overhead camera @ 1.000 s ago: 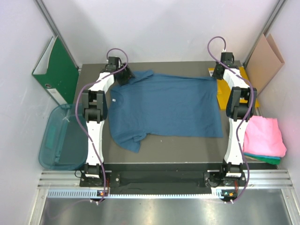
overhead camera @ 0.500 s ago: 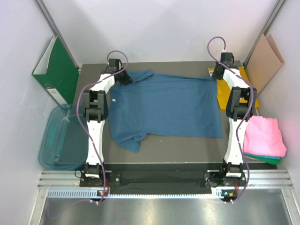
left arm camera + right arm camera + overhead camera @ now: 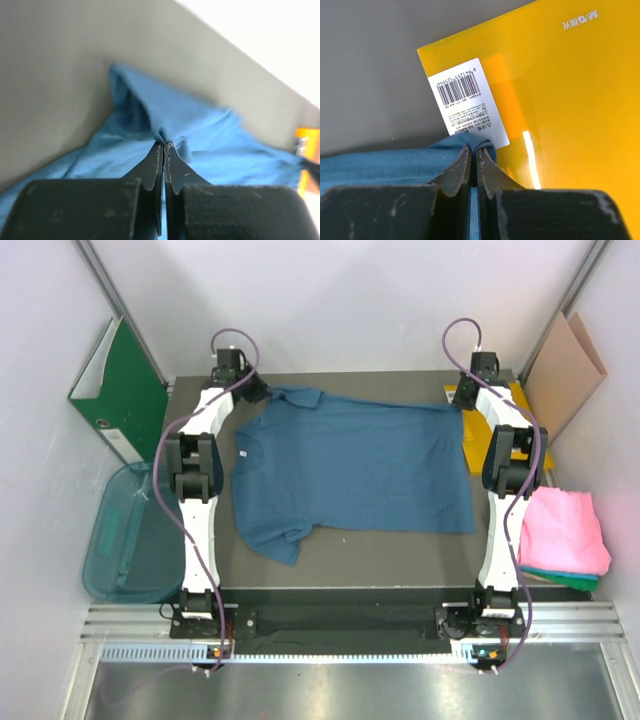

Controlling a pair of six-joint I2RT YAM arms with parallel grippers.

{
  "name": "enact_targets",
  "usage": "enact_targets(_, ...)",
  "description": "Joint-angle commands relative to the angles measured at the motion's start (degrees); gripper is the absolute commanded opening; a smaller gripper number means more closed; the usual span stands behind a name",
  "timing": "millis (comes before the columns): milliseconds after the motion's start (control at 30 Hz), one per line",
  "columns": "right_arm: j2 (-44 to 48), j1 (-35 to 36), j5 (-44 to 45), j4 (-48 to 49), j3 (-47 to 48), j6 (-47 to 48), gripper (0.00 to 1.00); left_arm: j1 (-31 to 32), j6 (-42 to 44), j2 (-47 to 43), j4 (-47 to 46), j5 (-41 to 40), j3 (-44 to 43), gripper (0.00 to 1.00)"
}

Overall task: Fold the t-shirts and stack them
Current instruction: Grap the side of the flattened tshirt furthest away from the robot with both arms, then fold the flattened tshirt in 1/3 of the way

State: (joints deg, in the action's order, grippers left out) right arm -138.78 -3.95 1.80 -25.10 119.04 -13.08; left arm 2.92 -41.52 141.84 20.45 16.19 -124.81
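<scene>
The dark blue t-shirt [image 3: 350,465] lies spread flat on the grey table [image 3: 390,555], collar to the left. My left gripper [image 3: 262,392] is at its far left sleeve. The left wrist view shows that gripper [image 3: 163,143] shut on a pinched fold of the blue cloth [image 3: 200,130]. My right gripper [image 3: 462,400] is at the shirt's far right corner. In the right wrist view it [image 3: 475,147] is shut on that blue corner [image 3: 385,165]. A folded pink t-shirt [image 3: 568,528] rests on a teal-green one [image 3: 556,580] at the right edge.
A yellow plastic folder [image 3: 570,75] with a barcode label [image 3: 465,95] lies under the right gripper, at the table's far right [image 3: 478,458]. There is a green binder [image 3: 120,390] and a teal bin [image 3: 125,535] on the left. A cardboard sheet [image 3: 565,365] leans at the back right.
My left gripper has shut on the far sleeve and moved up and slightly left. The right arm has not moved.
</scene>
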Motion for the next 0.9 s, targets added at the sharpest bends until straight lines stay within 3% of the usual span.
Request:
enact_targets(0, 1.49, -0.54, -0.48, 0.05, 1.19, 0.25, 0.0, -1.86, -1.37, -8.59, -1.83, 2.79, -2.98, 0.0)
enact_targets(367, 5.79, -0.45, -3.29, -2.49, 1.63, 0.87, 0.07, -2.57, -1.11, -22.13, 6.86, 5.79, 13.8, 0.0)
enact_targets(867, 20.47, -0.36, -7.86, -6.27, -9.44, 0.87, 0.05, -7.14, -0.14, -28.55, 23.14, 6.84, 13.64, 0.0)
